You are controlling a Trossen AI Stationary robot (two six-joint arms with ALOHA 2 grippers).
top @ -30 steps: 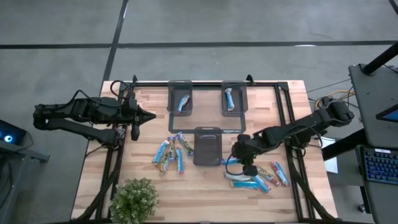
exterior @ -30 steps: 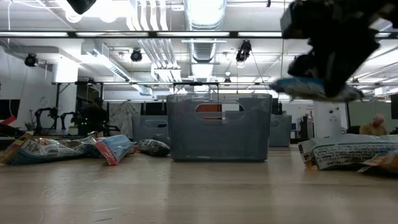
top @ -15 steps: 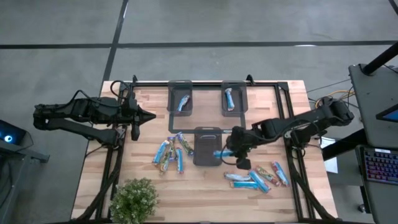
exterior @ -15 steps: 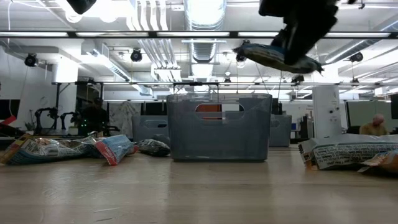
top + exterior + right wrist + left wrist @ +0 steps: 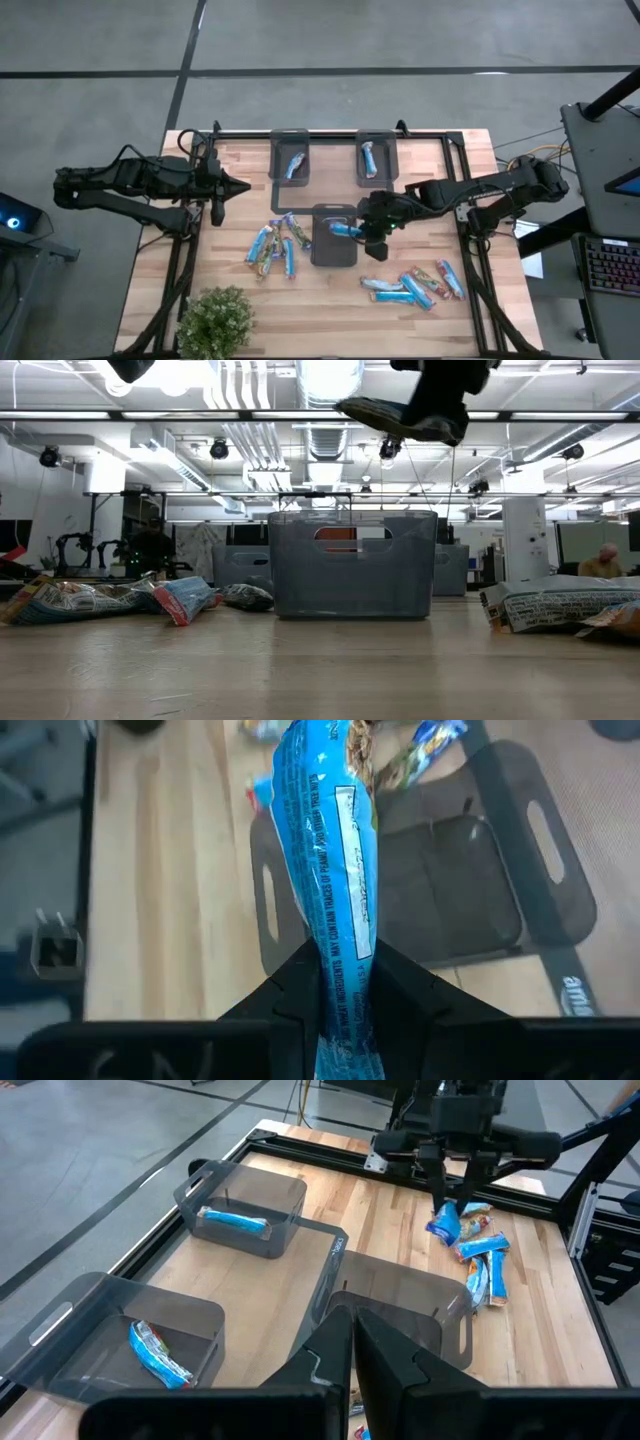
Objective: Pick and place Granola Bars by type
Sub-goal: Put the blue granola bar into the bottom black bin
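Wood-slat table (image 5: 230, 280) bears grey trays (image 5: 333, 237), scattered granola bars (image 5: 272, 245).

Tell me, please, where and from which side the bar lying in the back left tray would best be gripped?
Probably across the middle of the bar, from straight above. It lies flat and slightly slanted on the floor of the open-topped back left tray, whose walls block a sideways approach; the slim width suits the fingers.

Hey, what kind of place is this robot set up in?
Likely a robotics lab or workshop: bare ceiling ducts and strip lights, a concrete floor, and a keyboard beside the wooden table.
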